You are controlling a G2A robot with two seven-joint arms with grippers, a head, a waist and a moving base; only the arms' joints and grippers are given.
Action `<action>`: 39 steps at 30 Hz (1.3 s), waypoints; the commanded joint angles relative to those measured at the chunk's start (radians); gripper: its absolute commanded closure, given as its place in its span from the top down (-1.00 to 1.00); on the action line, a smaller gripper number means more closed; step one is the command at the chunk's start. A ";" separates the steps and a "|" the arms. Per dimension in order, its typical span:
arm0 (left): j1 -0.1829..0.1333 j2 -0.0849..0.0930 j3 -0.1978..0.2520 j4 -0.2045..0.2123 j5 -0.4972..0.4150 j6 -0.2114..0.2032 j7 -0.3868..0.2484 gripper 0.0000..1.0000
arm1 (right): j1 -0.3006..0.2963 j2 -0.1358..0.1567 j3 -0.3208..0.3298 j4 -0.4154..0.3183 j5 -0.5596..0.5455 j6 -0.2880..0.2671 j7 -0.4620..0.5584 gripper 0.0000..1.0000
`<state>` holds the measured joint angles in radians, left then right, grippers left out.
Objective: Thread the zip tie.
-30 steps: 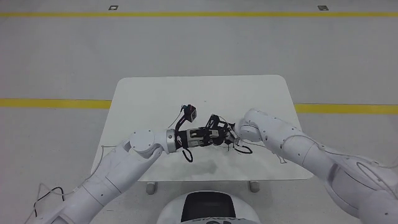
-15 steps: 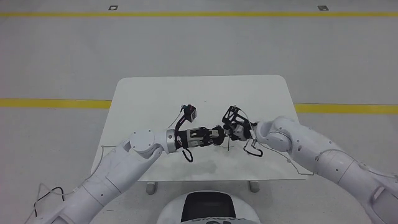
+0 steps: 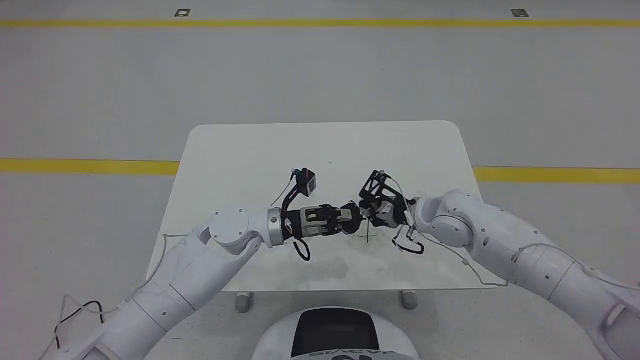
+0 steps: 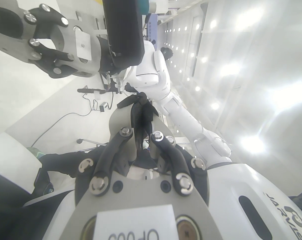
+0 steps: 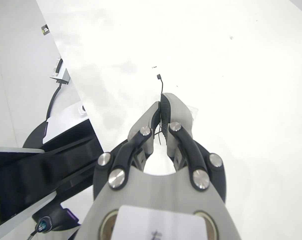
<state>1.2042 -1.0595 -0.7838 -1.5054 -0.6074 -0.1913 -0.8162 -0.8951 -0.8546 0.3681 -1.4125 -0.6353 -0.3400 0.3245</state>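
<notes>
A thin black zip tie [image 5: 161, 86] is pinched in my right gripper [image 5: 161, 102], which is shut on it. Its small square head [image 5: 158, 76] sticks out past the fingertips above the white table [image 5: 216, 38], and its tail runs back between the pads. Over the table's front middle, my right gripper [image 3: 368, 210] stands tip to tip with my left gripper [image 3: 352, 217]. My left gripper [image 4: 140, 103] is shut, and I cannot tell what the dark bit at its tips is. The right arm's wrist [image 4: 66, 48] hangs close beyond it.
The white table [image 3: 250, 160] has rounded corners, and its front edge lies nearer to me than both grippers. A small box with a cable [image 5: 59, 76] hangs off the table's side edge. Yellow floor lines [image 3: 90, 166] run behind the table.
My right gripper rose and turned. The left arm has stayed put.
</notes>
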 commanded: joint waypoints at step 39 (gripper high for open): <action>0.000 0.000 0.000 0.000 0.000 0.000 0.000 -1.00 | -0.434 0.146 0.213 -0.164 0.152 0.008 -1.016 -1.00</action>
<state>1.2042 -1.0595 -0.7838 -1.5054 -0.6074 -0.1913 -0.8162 -1.3264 -0.7064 0.5786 -1.5718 -0.4838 -0.3371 -0.7009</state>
